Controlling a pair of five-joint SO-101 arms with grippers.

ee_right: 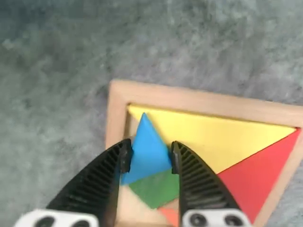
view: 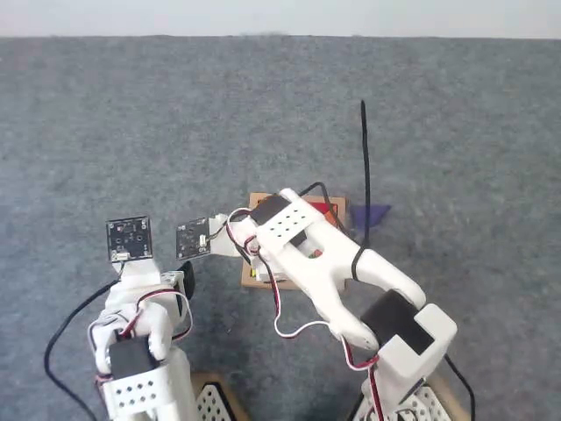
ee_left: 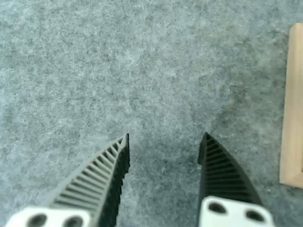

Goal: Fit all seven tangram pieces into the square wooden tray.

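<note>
The square wooden tray (view: 256, 201) is seen just right of the centre of the high view, on the grey carpeted table (view: 131, 114), and is largely covered by the white links of the right arm. The right gripper (ee_right: 150, 149) is held over one corner of the tray. Its black ribbed jaws are pressed against two sides of a blue triangular piece (ee_right: 147, 137), which is clamped between them inside the tray. A large yellow triangle (ee_right: 208, 137) and a large red triangle (ee_right: 255, 179) are laid flat in the tray, meeting along a shared edge. A green piece (ee_right: 158, 189) is touched by the blue one, and an orange piece (ee_right: 170, 215) is glimpsed beside the green. A purple piece (view: 372, 215) is left on the carpet just right of the tray, beside a black cable (view: 365, 167). The left arm is found at the lower left of the high view. The left gripper (ee_left: 165, 138) is held over bare carpet with its jaws spread apart and nothing between them, and the tray's rim (ee_left: 293, 104) is seen near it.
</note>
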